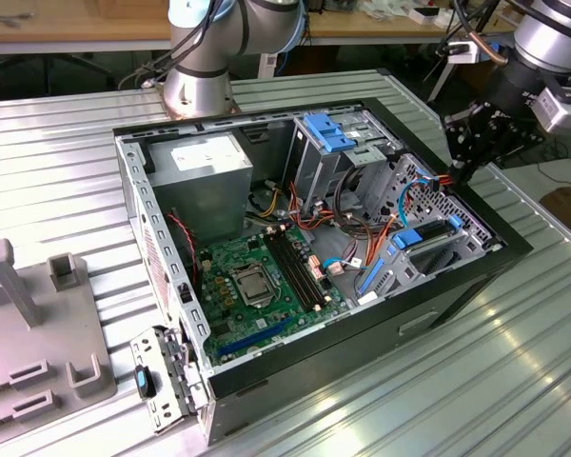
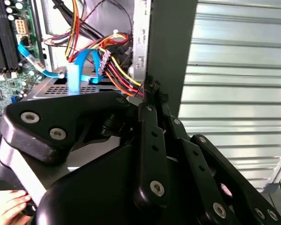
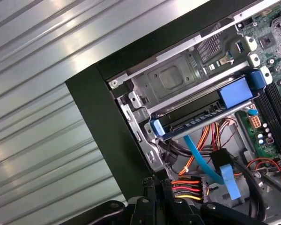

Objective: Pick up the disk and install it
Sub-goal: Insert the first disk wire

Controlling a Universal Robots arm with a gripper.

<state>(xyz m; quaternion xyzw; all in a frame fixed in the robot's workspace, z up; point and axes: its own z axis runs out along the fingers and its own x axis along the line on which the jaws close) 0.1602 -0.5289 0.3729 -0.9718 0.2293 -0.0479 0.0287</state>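
A ribbed metal table (image 1: 514,362) carries an open black case (image 1: 362,338) lying on its side, its inside facing up. The arm (image 1: 209,57) rises from the table behind the case, and its far end comes in over the case wall on the exterior view's right. A grey fixture (image 1: 19,324) stands on the table at the exterior view's left, apart from the case. Inside the case are a power supply (image 1: 205,181), a green board (image 1: 257,276) and a tall cage (image 1: 328,133) topped by a blue bracket. The disk (image 1: 430,238) sits in the low metal bay at the case's corner on the exterior view's right. In the first wrist view the disk (image 3: 196,119) lies slid into that bay, its blue rail along the open edge and a blue tab at one end. The gripper (image 1: 460,169) hangs over the case wall just beside the bay, apart from the disk. In both wrist views the gripper (image 2: 153,91) (image 3: 155,183) has its jaws drawn together on a bundle of red, yellow and black wires (image 3: 189,187). A blue cable (image 3: 201,159) runs past the wires. A hand (image 2: 9,204) shows at the edge of the second wrist view.
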